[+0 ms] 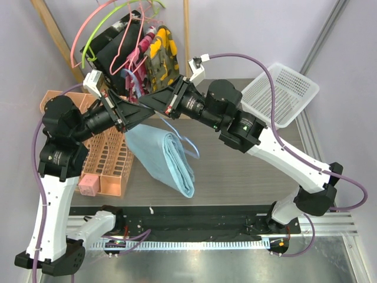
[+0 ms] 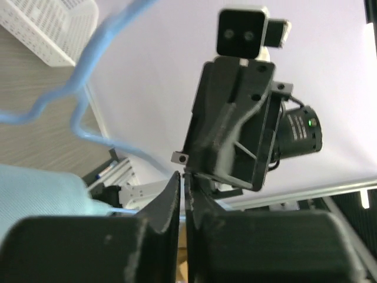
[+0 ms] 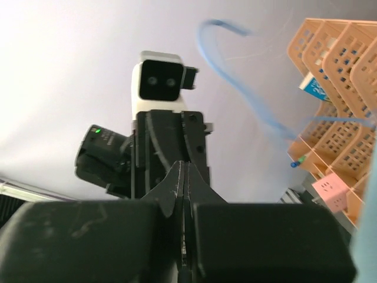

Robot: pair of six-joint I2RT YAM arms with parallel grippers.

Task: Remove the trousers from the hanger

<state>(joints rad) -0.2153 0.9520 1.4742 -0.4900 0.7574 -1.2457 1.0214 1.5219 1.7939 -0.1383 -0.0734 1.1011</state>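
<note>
My left claw and right claw both read pinched together, facing each other. Can't see what's between them. Trousers drape just near of them; hanger blurred, partly hidden.

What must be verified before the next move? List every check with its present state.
1. Left hand shut: ok.
2. Right hand shut: ok.
3. What each hand pinches: cannot tell; neither wrist view shows it.
4. Trousers off the hanger: not ok; in the top view, cloth and blue wire hang together below the two hands.
5. Trousers' lower end lifted off the table: cannot tell from above.
</note>
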